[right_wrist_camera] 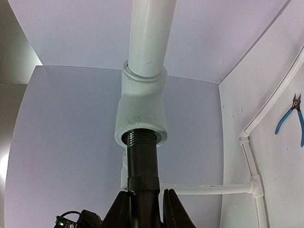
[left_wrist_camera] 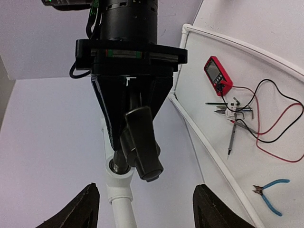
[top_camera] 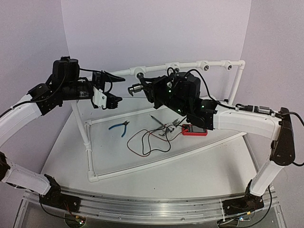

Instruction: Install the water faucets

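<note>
Right tool (right_wrist_camera: pixel 146 210) clamped on faucet (right_wrist_camera: pixel 142 164), threads at socket (right_wrist_camera: pixel 141 121) (right wrist view only); left tool (left_wrist_camera: pixel 148 209) apart.

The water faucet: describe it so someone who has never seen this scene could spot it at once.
A white pipe frame stands on the table, four sockets along its back rail. At the leftmost socket the right hand holds the water faucet, threaded end at the socket's mouth. It alone is dark metal with a short lever; the blue pliers and red multimeter lie on the table.
</note>
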You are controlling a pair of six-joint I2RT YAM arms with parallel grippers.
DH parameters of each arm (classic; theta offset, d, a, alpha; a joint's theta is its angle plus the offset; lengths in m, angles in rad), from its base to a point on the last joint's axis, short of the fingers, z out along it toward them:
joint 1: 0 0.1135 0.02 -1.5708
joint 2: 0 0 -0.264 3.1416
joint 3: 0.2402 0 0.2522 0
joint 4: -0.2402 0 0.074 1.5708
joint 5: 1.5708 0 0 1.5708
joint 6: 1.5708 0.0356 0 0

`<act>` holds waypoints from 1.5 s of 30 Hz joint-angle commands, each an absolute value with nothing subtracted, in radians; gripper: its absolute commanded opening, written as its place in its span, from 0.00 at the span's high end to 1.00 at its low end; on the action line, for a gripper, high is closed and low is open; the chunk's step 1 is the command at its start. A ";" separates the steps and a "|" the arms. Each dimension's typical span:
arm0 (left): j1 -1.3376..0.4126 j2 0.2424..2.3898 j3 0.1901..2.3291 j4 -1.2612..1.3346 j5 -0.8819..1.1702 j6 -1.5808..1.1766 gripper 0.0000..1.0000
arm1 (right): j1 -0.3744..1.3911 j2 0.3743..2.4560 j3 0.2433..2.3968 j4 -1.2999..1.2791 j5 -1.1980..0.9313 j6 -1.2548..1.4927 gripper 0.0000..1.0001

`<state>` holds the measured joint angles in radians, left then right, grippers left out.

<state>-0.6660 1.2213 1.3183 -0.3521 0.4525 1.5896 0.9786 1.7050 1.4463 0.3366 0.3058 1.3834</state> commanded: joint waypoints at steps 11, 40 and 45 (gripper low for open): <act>-0.675 1.248 1.186 0.166 0.519 1.685 0.43 | 0.899 1.701 1.429 0.391 0.459 1.471 1.00; -0.679 1.369 1.273 0.138 0.472 1.706 0.82 | 0.899 1.733 1.429 0.418 0.458 1.505 1.00; -0.678 1.371 1.284 0.129 0.471 1.699 1.00 | 0.899 1.733 1.428 0.421 0.464 1.503 1.00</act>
